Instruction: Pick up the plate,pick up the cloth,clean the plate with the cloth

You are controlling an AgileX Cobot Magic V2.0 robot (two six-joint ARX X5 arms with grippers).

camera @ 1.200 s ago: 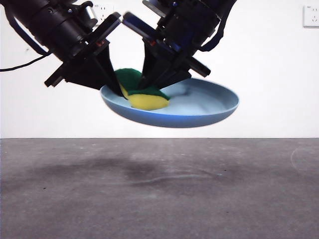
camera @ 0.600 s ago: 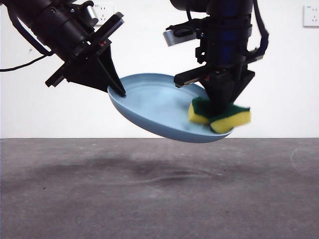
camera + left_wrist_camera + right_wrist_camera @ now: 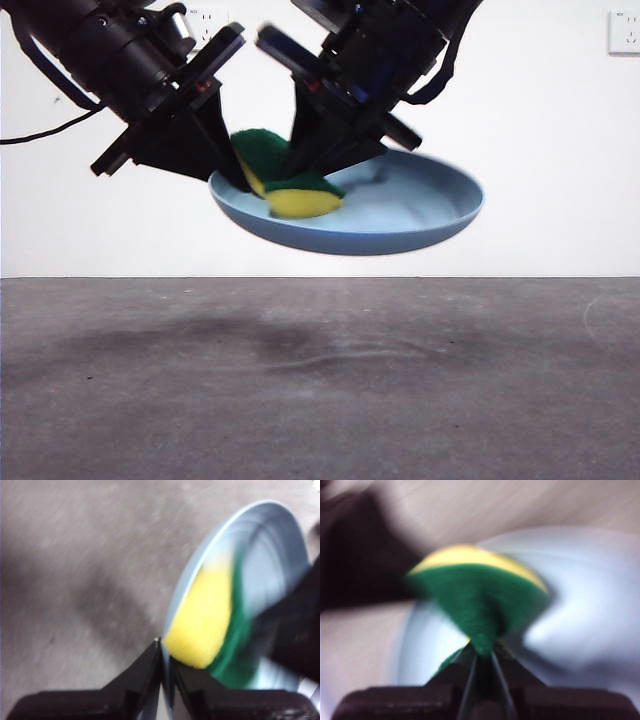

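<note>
Grey table [image 3: 320, 390] below, with a soft shadow under the raised things; white wall [image 3: 560, 150] behind, a socket [image 3: 624, 32] at its upper right corner

Held clear of the table: light-blue plate [image 3: 400, 215], wide and shallow, nearly level in the front view, tipped slightly up toward its free side. Gripped by the rim on the side nearest the left arm; left gripper [image 3: 162, 652] clamped on that rim, its two black jaws pinched together with the thin plate edge between them, as seen in the left wrist view. Same gripper in the front view [image 3: 225, 170], reaching down from the upper left, big and dark

Right gripper [image 3: 482, 657] squeezed tight on the cloth [image 3: 285, 180], green scouring layer folded and bunched between the jaws, yellow foam bulging on the far side. In the front view, right gripper [image 3: 305, 165] slanting in from above, close beside the left one. Cloth inside the plate, pressed on its inner surface just beside the held rim, yellow face down on the blue, green side up. Right wrist view blurred
</note>
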